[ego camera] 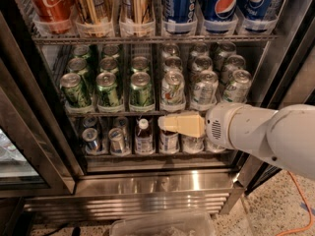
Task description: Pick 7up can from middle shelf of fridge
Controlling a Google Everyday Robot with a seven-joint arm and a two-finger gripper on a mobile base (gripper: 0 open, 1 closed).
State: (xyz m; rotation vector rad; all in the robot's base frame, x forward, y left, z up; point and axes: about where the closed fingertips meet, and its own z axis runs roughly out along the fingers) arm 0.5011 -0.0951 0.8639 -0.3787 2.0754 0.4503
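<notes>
The fridge (147, 186) stands open in front of me. Its middle shelf (118, 113) holds dark green cans (108, 88) on the left and silver-white 7up cans (172, 87) with green lettering on the right, several rows deep. My gripper (165, 123) reaches in from the right on a white arm (266, 134). Its cream fingers (182, 124) point left, just below the front edge of the middle shelf, under the front 7up can. It touches no can.
The top rack holds tall cola cans (49, 4) and blue Pepsi cans (221, 4). The bottom rack holds small cans (91, 139) and a bottle (143, 136). A dark door frame (29, 132) stands left. A clear plastic bin (162, 225) sits below the ribbed steel base.
</notes>
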